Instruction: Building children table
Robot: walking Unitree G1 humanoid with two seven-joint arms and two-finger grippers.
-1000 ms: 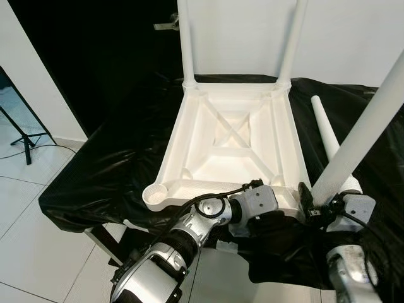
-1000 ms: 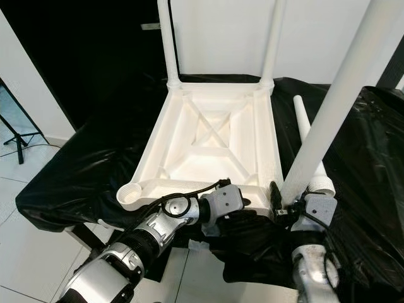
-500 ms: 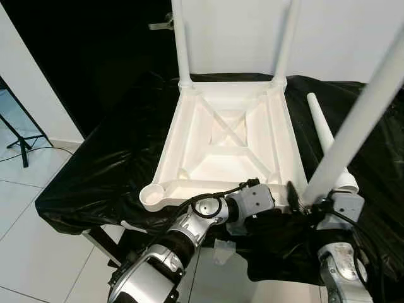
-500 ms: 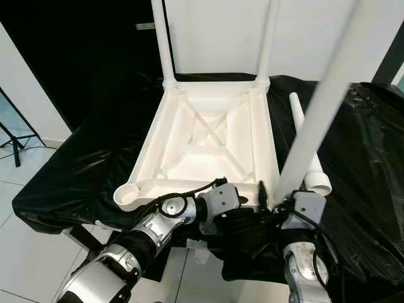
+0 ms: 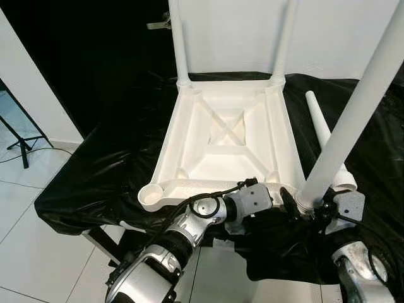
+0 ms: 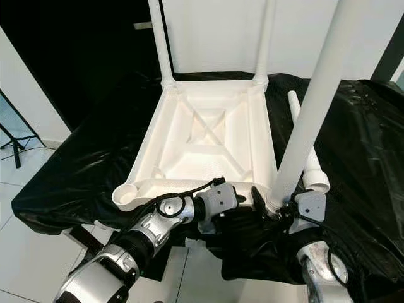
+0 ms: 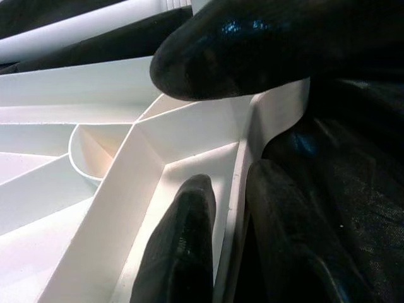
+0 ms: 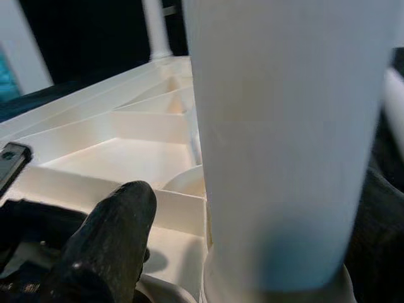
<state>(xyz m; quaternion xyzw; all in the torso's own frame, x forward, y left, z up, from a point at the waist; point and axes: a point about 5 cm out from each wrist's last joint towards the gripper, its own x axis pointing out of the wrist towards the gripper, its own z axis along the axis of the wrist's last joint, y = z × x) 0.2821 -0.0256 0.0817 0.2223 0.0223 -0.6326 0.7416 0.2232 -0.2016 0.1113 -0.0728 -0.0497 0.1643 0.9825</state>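
Observation:
A white table top (image 5: 227,136) lies upside down on a black-covered bench (image 5: 101,170). Two white legs (image 5: 177,44) (image 5: 285,38) stand in its far corners. My right gripper (image 5: 307,207) is open around a third white leg (image 5: 353,120), which stands nearly upright with its base at the near right corner. In the right wrist view one finger (image 8: 107,246) stands clear of that leg (image 8: 284,145). My left gripper (image 7: 230,252) is shut on the near rim of the table top (image 7: 189,136), close to the same corner. The near left socket (image 5: 151,196) is empty.
A loose white leg (image 5: 319,123) lies on the black sheet right of the table top. White tiled floor (image 5: 31,240) and a tripod stand (image 5: 22,136) are at the left. A white wall (image 5: 341,31) rises behind the bench.
The third leg's base has moved left, up against the near right corner, and the leg stands more upright. The left gripper has stayed on the rim.

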